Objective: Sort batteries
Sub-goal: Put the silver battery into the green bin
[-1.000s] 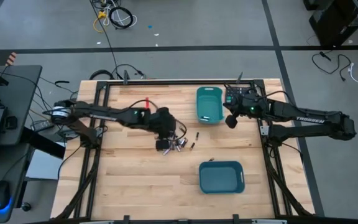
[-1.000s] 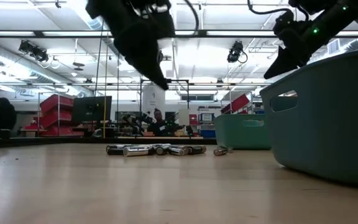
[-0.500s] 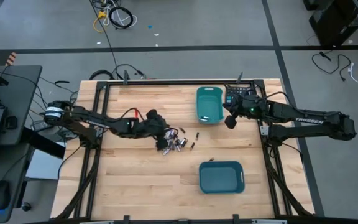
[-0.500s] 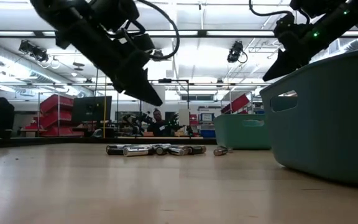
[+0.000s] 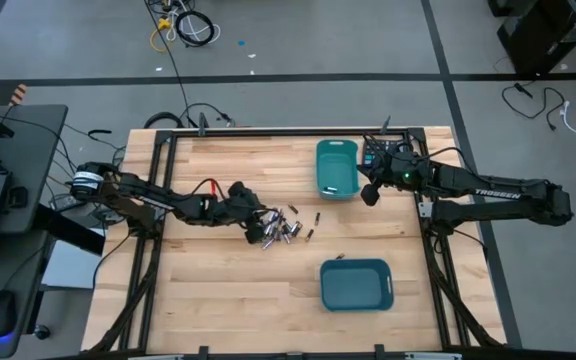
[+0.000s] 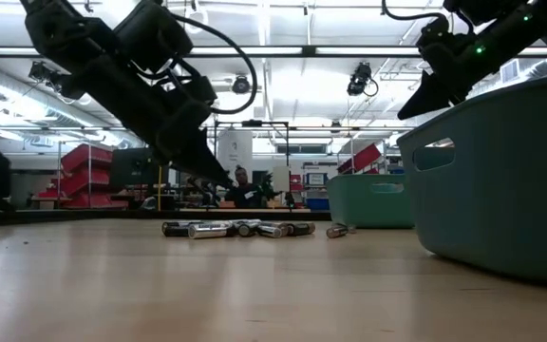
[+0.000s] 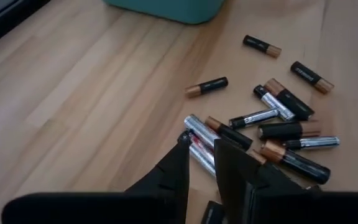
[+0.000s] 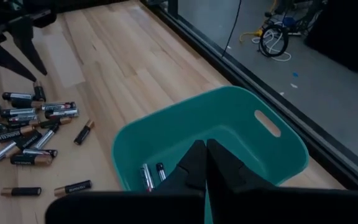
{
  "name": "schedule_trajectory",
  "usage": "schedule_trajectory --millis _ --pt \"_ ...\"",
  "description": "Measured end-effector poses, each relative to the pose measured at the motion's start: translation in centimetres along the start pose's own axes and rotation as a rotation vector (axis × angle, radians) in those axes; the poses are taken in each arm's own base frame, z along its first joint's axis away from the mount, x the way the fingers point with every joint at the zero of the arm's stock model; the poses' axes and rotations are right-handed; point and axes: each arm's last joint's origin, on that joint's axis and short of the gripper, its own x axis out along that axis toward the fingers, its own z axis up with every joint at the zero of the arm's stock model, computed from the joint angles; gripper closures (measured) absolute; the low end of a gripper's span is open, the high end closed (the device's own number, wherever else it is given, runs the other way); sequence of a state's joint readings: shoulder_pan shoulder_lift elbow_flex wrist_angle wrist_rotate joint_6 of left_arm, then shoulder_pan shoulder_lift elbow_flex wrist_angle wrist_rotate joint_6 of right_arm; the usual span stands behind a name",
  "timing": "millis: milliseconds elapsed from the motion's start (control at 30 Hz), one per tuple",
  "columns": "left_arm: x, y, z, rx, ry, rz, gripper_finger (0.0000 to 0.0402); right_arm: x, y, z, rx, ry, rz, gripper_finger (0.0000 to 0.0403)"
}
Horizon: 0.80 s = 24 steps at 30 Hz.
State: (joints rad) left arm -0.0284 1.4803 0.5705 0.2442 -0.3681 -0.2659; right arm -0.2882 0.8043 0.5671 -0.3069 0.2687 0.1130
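Note:
Several batteries (image 5: 286, 230), some silvery and some black with copper ends, lie in a loose heap on the wooden table (image 5: 218, 290); the left wrist view shows the batteries (image 7: 272, 124) from close by. My left gripper (image 7: 202, 146) hangs open with a narrow gap just over the heap's left edge, slanting down, its fingertips (image 6: 218, 179) clear of the cells. My right gripper (image 8: 204, 155) is shut and empty above the far teal bin (image 5: 336, 168). Two batteries (image 8: 151, 175) lie on that bin's floor.
A second teal bin (image 5: 356, 284) stands near the front right, with one stray battery (image 5: 338, 257) just beyond it and a few more stray batteries (image 5: 318, 217) right of the heap. A black calculator (image 5: 376, 155) lies beside the far bin. Bare wood stretches at the front left.
My left gripper has come down toward the heap and drawn back a little toward the table's left edge, rolling about its own line as it sank. The batteries have not moved.

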Motion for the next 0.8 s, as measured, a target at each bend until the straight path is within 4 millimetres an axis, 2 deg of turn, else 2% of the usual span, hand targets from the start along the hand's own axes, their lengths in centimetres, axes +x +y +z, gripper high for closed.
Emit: schedule_trajectory --millis 367,533,800 --pt "0.1 -0.1 0.2 -0.046 -0.026 -0.012 0.0272 0.0 0.0 0.2 0.005 -0.016 0.002 0.0402" --pt "1.4 -0.6 0.0 -0.06 -0.069 -0.028 0.027 0.0 0.0 0.3 0.009 -0.029 0.003 0.0402" --pt "3.1 -0.7 -1.9 -0.027 0.011 -0.004 0.027 0.0 0.0 0.3 0.009 -0.029 0.004 0.0402"
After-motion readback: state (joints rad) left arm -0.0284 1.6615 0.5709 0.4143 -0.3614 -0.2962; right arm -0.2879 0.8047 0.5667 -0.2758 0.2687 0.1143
